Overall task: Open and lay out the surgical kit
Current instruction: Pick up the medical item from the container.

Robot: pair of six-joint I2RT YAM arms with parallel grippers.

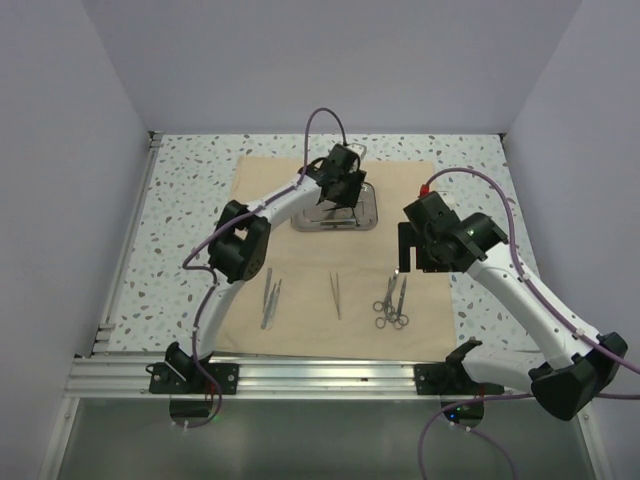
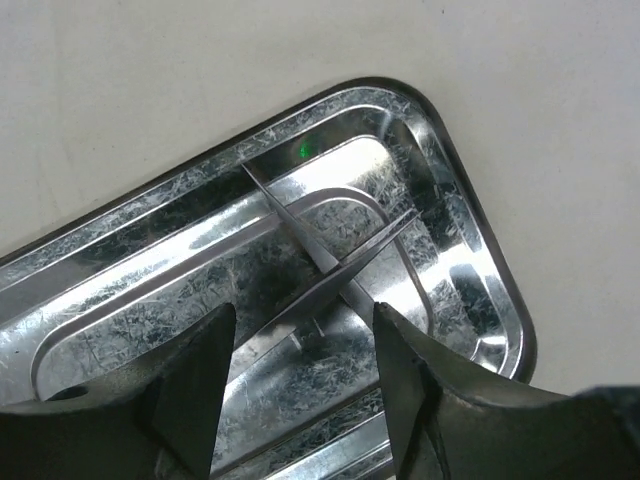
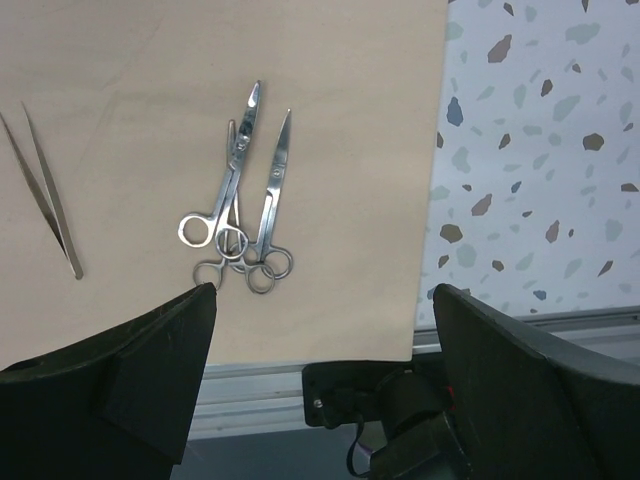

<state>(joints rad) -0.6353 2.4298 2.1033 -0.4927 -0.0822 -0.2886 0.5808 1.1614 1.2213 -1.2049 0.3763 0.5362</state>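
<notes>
Right of the right gripper (image 3: pixel 322 292) lies the speckled tabletop (image 3: pixel 540 150), white with grey and brown flecks. Below that gripper, at the near edge, an aluminium rail (image 3: pixel 250 390) runs across. In the top view a slimmer side rail (image 1: pixel 130 240) edges the table well left of the left gripper (image 1: pixel 340 200). Pale walls (image 1: pixel 330 60) rise beyond it. Nearest lies a dull grey panel (image 1: pixel 300 440), perhaps metal.

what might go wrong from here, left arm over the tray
The slim steel tool lies flat in the tray between the fingers of the open left gripper; a pinch may slip or drag the tray over the cloth wrap. Near the open right gripper, the scissors and forceps overlap at their rings, so nudging one could shift the rest.
</notes>
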